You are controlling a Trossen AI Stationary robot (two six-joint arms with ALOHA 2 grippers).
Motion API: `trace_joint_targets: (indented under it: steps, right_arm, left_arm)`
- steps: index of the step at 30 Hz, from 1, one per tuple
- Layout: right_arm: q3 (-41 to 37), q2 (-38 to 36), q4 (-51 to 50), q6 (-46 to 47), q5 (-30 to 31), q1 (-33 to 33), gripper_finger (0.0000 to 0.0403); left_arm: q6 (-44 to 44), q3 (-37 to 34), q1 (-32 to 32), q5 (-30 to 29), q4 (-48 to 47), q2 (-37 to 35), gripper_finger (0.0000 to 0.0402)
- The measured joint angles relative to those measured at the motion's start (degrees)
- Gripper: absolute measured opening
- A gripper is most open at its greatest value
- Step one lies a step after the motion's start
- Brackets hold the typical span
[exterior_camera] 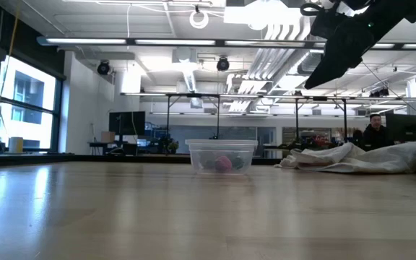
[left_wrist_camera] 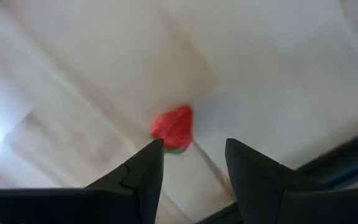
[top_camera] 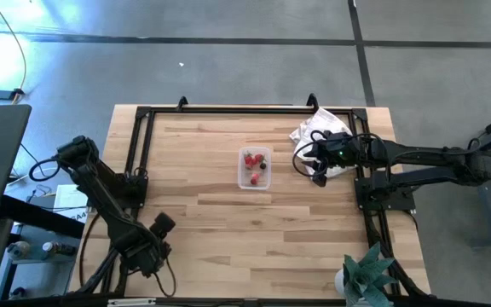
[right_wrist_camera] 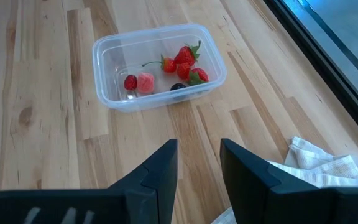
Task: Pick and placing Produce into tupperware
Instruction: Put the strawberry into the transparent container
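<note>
Several berries (right_wrist_camera: 185, 62) already lie in the clear tub (top_camera: 255, 168) at mid-table; the right gripper (right_wrist_camera: 197, 165), fingers apart and empty, hovers by the white cloth (top_camera: 318, 130). The left gripper (left_wrist_camera: 191, 165), parted, faces one red berry (left_wrist_camera: 173, 128), apparently still unpicked.

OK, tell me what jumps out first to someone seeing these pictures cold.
The clear tupperware at mid-table, with red and dark produce inside. Then the right gripper, open and empty, raised near the white cloth. A red strawberry sits in the left wrist view.
</note>
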Motion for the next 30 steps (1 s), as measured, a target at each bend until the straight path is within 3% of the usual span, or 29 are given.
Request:
trace_joint_targets:
  steps: [9, 16, 21, 30]
  right_arm:
    - [0.0, 0.0, 0.0, 0.0, 0.0, 0.0, 0.0112]
    - [0.0, 0.0, 0.0, 0.0, 0.0, 0.0, 0.0112]
    - [0.0, 0.0, 0.0, 0.0, 0.0, 0.0, 0.0112]
    - [0.0, 0.0, 0.0, 0.0, 0.0, 0.0, 0.0112]
  left_arm:
    - [14.0, -3.9, -1.2, -0.5, 2.0, 0.0, 0.0122]
    - [18.3, -4.3, 0.0, -1.6, 3.1, 0.0, 0.0104]
    - [22.1, -4.3, -0.1, -4.0, 6.4, 0.0, 0.0122]
    - [24.6, -4.6, -0.1, -3.5, 5.2, 0.0, 0.019]
